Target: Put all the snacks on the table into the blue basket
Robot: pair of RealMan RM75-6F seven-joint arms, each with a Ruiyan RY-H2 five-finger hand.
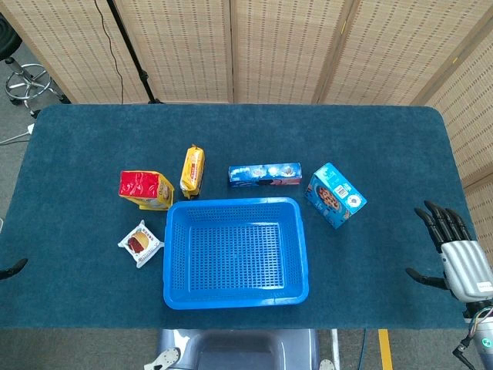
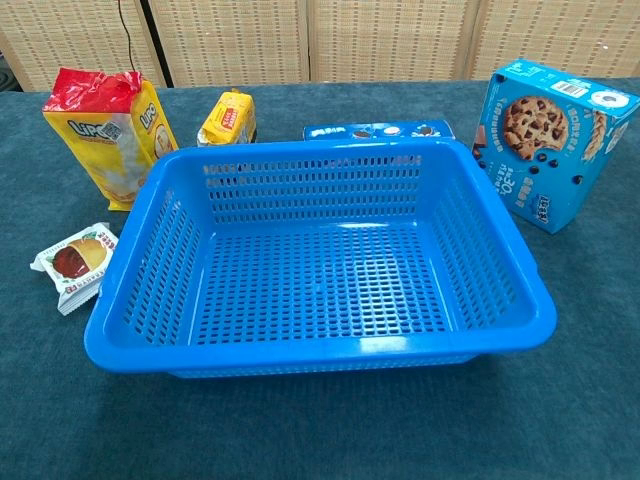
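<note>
Woven bamboo screen panels (image 1: 254,46) stand along the far side behind the dark blue felt table (image 1: 231,131). On the grey floor (image 1: 15,116) at far left stands a chrome stool base (image 1: 29,81), with a black stand leg (image 1: 131,50) nearby.

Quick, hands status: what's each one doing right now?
Left hand: only a dark tip shows at the table's left edge; state cannot be told.
Right hand: open, fingers spread, holding nothing.
</note>
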